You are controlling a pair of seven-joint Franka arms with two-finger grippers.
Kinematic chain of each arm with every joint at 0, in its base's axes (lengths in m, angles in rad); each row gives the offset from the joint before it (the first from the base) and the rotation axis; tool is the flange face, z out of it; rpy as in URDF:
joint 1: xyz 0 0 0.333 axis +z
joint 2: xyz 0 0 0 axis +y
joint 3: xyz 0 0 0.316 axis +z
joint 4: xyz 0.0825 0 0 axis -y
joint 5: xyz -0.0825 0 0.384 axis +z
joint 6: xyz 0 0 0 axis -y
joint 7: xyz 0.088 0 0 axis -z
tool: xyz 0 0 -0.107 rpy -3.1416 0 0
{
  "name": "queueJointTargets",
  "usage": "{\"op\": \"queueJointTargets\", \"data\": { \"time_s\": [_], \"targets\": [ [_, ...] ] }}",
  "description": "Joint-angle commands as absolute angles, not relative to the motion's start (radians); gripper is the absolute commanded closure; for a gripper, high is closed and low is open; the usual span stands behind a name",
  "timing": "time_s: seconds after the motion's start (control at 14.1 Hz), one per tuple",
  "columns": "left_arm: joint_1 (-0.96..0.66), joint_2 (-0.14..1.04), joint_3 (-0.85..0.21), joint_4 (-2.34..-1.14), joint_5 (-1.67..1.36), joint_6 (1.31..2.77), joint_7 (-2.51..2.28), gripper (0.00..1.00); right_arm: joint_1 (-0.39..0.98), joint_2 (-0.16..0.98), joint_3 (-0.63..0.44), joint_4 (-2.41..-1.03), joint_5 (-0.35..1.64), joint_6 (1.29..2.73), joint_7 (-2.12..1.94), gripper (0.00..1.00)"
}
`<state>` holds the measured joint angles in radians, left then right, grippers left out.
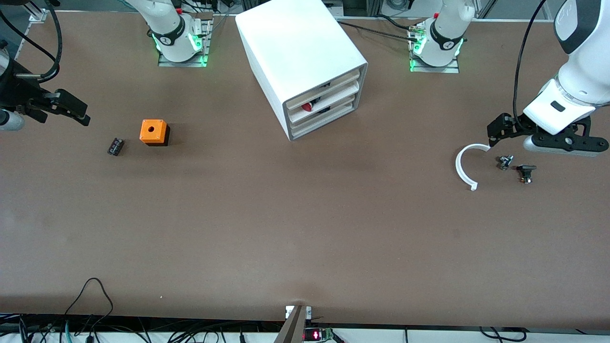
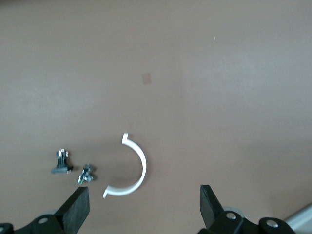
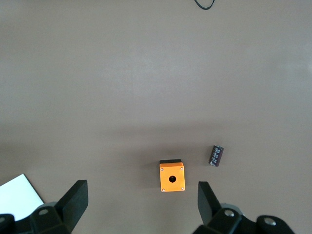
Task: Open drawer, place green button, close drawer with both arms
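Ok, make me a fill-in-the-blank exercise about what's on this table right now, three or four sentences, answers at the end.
1. The cabinet has ___ drawers, all closed.
2. The cube with a hole in its top is ___ in colour.
3. The white curved piece lies toward the ___ arm's end of the table.
4. Both the left gripper and the right gripper have their fingers ___.

Missing words: three; orange; left; open

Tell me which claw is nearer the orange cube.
Right. The right claw hangs beside the orange cube at its end of the table; the left claw is over the white arc.
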<state>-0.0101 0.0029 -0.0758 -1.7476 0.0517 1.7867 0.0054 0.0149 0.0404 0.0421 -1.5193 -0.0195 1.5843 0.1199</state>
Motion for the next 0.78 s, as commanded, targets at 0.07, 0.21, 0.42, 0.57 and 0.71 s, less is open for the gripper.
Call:
{"op": "queueJointTargets", "data": {
  "time_s": [0.07,0.21,0.42,0.57,0.71],
  "targets": [
    [-0.02,0.008,-0.066,-1.709,0.026,1.733,0.012,0.0,0.006,0.049,0.052,-1.493,-0.034,1.562,0.106,0.0],
    [-0.018,0.011,-0.066,-1.707,0.026,1.733,0.014,0.0,0.006,0.049,0.052,-1.493,-0.034,1.562,0.106,0.0],
    [-0.018,0.009,-0.067,-1.704,0.028,1.73,0.011,0.0,0.006,0.049,0.052,-1.493,-0.034,1.562,0.106,0.0],
    [-0.02,0.009,-0.067,-1.704,0.028,1.73,0.012,0.0,0.006,0.049,0.052,-1.491,-0.034,1.562,0.107,0.0],
    [-0.018,0.008,-0.067,-1.704,0.029,1.73,0.017,0.0,0.006,0.049,0.052,-1.491,-0.034,1.56,0.106,0.0]
  ]
}}
